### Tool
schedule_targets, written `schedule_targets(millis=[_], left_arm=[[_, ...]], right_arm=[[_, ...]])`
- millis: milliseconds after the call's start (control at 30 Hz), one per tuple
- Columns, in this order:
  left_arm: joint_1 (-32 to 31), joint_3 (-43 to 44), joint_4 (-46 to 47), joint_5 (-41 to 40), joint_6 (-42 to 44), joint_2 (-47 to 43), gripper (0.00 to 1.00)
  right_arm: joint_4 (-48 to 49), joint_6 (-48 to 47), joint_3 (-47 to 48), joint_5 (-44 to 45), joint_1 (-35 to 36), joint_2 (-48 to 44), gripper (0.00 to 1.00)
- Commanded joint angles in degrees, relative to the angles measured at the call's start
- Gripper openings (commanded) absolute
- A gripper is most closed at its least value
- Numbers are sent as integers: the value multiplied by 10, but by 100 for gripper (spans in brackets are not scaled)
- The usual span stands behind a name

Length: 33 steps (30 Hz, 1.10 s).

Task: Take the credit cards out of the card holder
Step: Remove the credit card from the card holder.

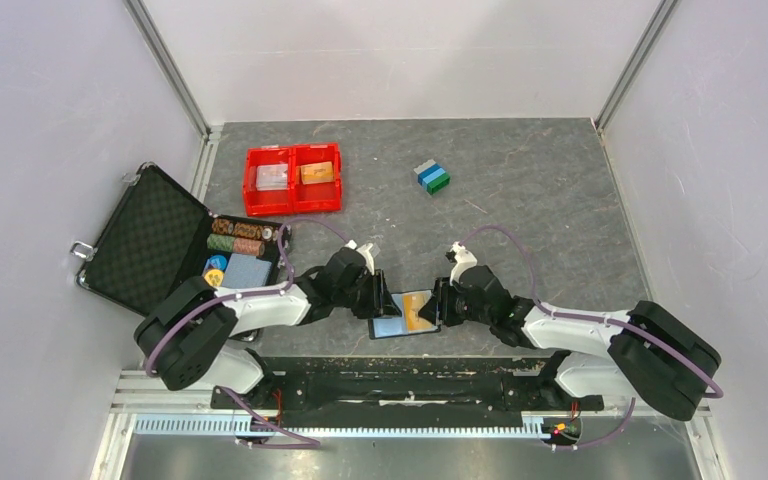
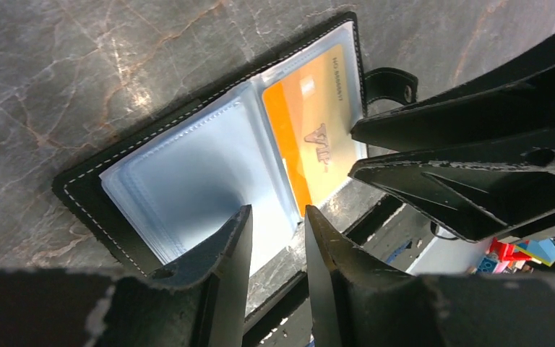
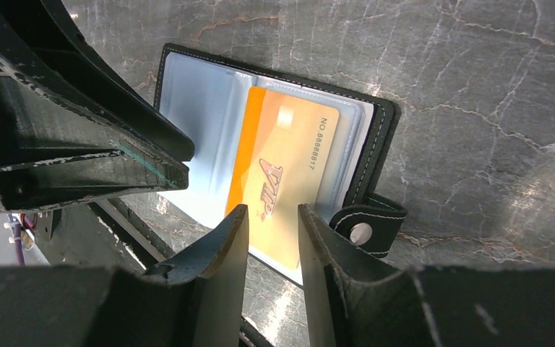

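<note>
We see the card holder (image 1: 392, 326) lying open on the desk (image 1: 520, 200) between both arms, an orange credit card (image 3: 285, 166) sleeved in its right page. Left fingers (image 2: 220, 253) and right fingers (image 3: 220, 253) are slightly apart over it.

From above, you lose the left and right edges of the card holder (image 1: 404, 316) under the left end effector (image 1: 379, 299) and right end effector (image 1: 439, 304). The orange card (image 3: 289, 166) has its right end behind the fingers (image 3: 224, 246).
</note>
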Motion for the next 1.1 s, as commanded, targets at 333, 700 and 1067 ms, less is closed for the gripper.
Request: schedule_targets(millis=[333, 700, 1067], left_arm=[[-14, -1, -16, -69, -5, -3, 39], [-41, 29, -28, -106, -9, -17, 39], [-53, 12, 49, -107, -17, 25, 40]], right_arm=[[-17, -14, 3, 40, 2, 1, 32], [22, 7, -38, 25, 1, 5, 26], [39, 12, -55, 22, 2, 6, 22]])
